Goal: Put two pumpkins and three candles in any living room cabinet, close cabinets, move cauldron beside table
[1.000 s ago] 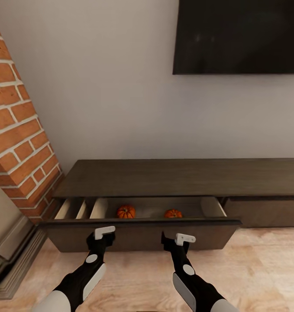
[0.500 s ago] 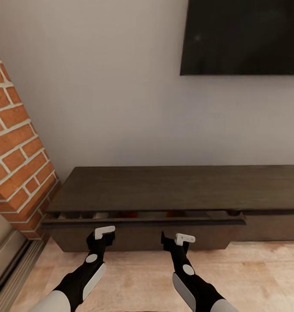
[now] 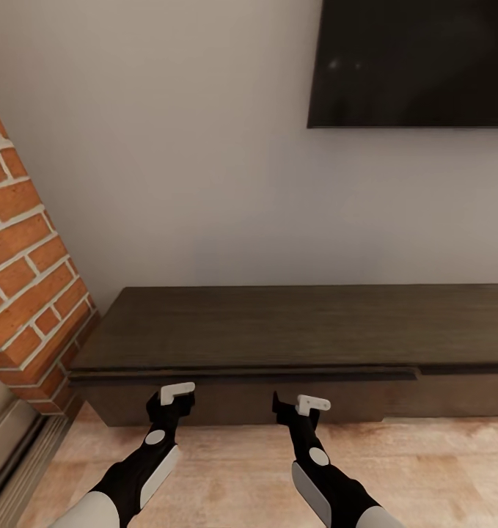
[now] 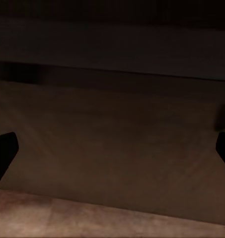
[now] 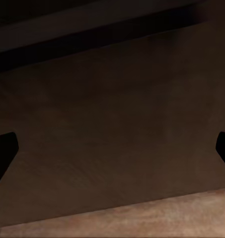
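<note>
Item: the cabinet (image 3: 293, 330), a long low dark-brown console against the pale wall, its long axis running side to side across our front, below a dark wall screen (image 3: 414, 62) and beside a brick pier (image 3: 25, 264). Drawer front (image 3: 241, 378): flush or very nearly flush with the cabinet face, only a thin dark seam under the top; we cannot tell whether a sliver of gap remains. Contents not visible. Left pincer (image 3: 177, 392) and right pincer (image 3: 307, 403): both level with the drawer front, directly before it and close against it, spaced along its length, left towards the brick end, right nearer its middle; neither is markedly nearer. In each wrist view two dark finger tips sit at opposite edges of the frame with bare brown panel between, so we read both pincers as spread apart and holding nothing. Wood floor (image 3: 425, 469) below. Judgement: any coming move runs straight forward, square to the cabinet's long axis.
</note>
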`<state>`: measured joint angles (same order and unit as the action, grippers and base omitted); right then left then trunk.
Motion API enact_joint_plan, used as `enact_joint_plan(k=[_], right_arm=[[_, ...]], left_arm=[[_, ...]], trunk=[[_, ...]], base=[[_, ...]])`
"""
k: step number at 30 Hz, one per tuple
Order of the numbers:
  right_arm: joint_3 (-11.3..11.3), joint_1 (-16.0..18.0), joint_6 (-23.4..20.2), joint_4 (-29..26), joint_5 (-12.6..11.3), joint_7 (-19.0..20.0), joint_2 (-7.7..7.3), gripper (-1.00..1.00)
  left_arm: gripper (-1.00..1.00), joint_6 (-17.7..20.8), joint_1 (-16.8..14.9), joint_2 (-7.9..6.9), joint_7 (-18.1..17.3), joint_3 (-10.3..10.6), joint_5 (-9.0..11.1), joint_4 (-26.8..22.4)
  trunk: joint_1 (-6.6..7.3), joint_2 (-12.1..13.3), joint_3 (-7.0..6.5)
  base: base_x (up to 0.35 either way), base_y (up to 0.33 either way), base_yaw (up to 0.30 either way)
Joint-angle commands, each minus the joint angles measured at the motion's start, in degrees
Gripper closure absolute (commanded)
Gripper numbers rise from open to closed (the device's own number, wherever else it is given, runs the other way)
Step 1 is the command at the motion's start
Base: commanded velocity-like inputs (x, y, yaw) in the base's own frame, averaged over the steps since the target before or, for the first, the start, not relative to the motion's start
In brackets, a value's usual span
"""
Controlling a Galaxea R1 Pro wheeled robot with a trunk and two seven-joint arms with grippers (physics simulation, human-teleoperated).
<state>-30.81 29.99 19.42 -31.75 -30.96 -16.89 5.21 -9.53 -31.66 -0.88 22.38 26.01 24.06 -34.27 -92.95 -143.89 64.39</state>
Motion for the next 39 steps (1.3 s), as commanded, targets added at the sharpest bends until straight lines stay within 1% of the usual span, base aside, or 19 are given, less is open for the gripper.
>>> enact_joint_plan(k=[1, 5, 12, 27, 29, 31, 34, 35, 36, 38, 39], right_arm=[[-0.48, 0.07, 0.36, 0.02, -0.59, -0.35, -0.04, -1.00], [-0.48, 0.07, 0.36, 0.01, -0.59, -0.34, -0.05, -1.00], [-0.48, 0.07, 0.36, 0.02, -0.59, -0.34, -0.06, -1.00], [-0.56, 0.07, 0.05, 0.02, -0.64, -0.10, -0.11, -1.00], [-0.56, 0.07, -0.02, 0.02, -0.67, -0.08, -0.15, -1.00], [-0.55, 0.07, -1.12, 0.00, -0.77, -0.08, -0.26, -1.00], [-0.50, 0.09, -4.68, -0.54, -0.65, -0.04, -0.41, -1.00], [-0.50, 0.10, -5.34, -0.62, -0.63, -0.01, -0.42, -1.00], [-0.49, 0.13, -7.21, -0.90, -0.61, 0.06, -0.44, -1.00], [-0.51, 0.15, -9.32, -1.08, -0.65, 0.10, -0.48, -1.00], [-0.52, 0.15, -9.76, -1.11, -0.67, 0.10, -0.51, -1.00]], left_arm=[[-1.00, -0.32, -0.07, -0.08, 0.39, 0.43, 0.55, -0.02], [-1.00, -0.35, -0.07, -0.08, 0.52, 0.45, 0.55, -0.01], [-1.00, -0.36, -0.07, -0.08, 0.53, 0.45, 0.55, -0.02], [-1.00, -0.09, -0.07, -0.01, 0.30, 0.39, 0.60, -0.23], [-1.00, 0.35, -0.07, 0.00, 0.30, 0.40, 0.62, -1.13], [-1.00, 2.22, -0.07, -0.07, 0.30, 0.49, 0.63, -3.27], [-1.00, 7.45, 0.12, -0.18, 0.28, 0.11, 0.90, -6.03], [-1.00, 8.34, 0.15, -0.19, 0.27, 0.02, 0.99, -6.42], [-1.00, 10.87, 0.26, -0.23, 0.24, -0.16, 1.25, -7.47], [-1.00, 14.40, 0.33, -0.21, 0.26, -0.35, 1.48, -8.38], [-1.00, 15.40, 0.35, -0.21, 0.27, -0.38, 1.52, -8.53]], trunk=[[0.00, -0.02, 0.04], [0.00, -0.02, 0.04], [0.00, -0.02, 0.04], [0.00, -0.02, 0.04], [0.00, -0.02, 0.04], [0.00, -0.02, 0.04], [0.00, -0.02, 0.04], [0.00, -0.02, 0.04], [0.00, -0.02, 0.04], [0.00, -0.02, 0.04], [0.00, -0.02, 0.04]], base=[[0.205, 0.036, 0.000], [0.149, 0.016, 0.000], [0.003, 0.001, 0.000], [-0.308, 0.000, 0.000], [-0.333, 0.000, 0.000], [-0.313, 0.000, 0.000], [-0.262, 0.000, 0.000], [-0.126, 0.000, 0.000], [-0.081, 0.000, 0.000], [-0.042, 0.000, 0.000], [-0.026, 0.000, 0.000]])
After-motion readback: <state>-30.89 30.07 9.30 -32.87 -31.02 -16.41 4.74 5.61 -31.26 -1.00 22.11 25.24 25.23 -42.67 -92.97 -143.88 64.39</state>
